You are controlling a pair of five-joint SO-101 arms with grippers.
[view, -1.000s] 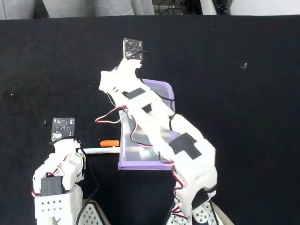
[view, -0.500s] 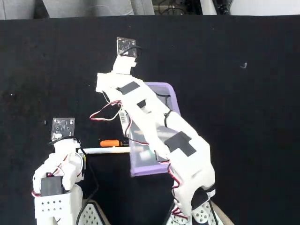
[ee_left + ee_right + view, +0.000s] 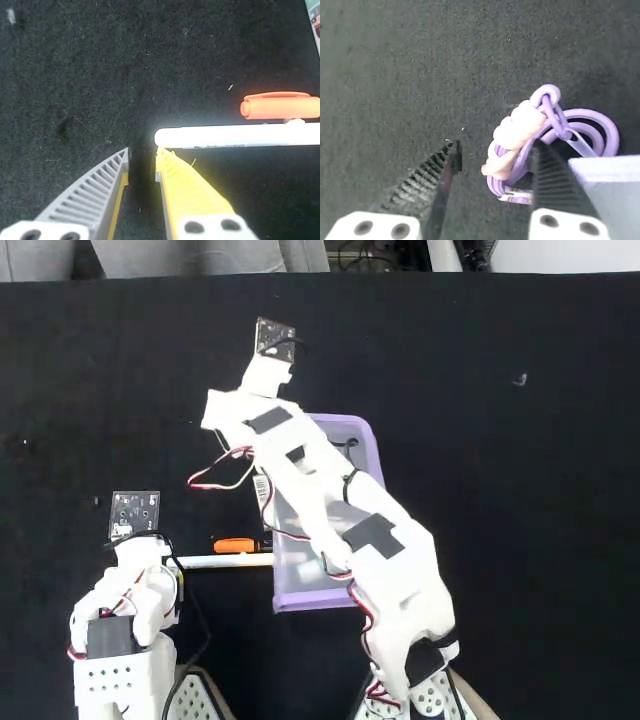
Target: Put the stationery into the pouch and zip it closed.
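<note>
pouch: the purple pouch (image 3: 310, 592) lies flat on the black table (image 3: 520, 500), under the outstretched right arm.
pouch shift: over the last second its near end has swung away from the left arm; the far end has hardly moved.
zipper pull: the purple ring with a pale knotted cord (image 3: 520, 135) sits at the pouch's far corner.
stationery: the white pen (image 3: 225, 561) and the orange marker (image 3: 235, 545) lie side by side on the table, outside the pouch. the swing has uncovered more of both.
right gripper (image 3: 496, 146): fingers spread and straddling the zipper pull, with one finger against it; not clamped.
left gripper (image 3: 142, 151): fingers narrowly parted and holding nothing. the pen's end lies just beside the yellow tip. this arm has not moved.
meaning: we judge that loading has not begun. the pouch was only repositioned, and the pen and marker still lie partly under its edge. we cannot tell whether the zip is open.
</note>
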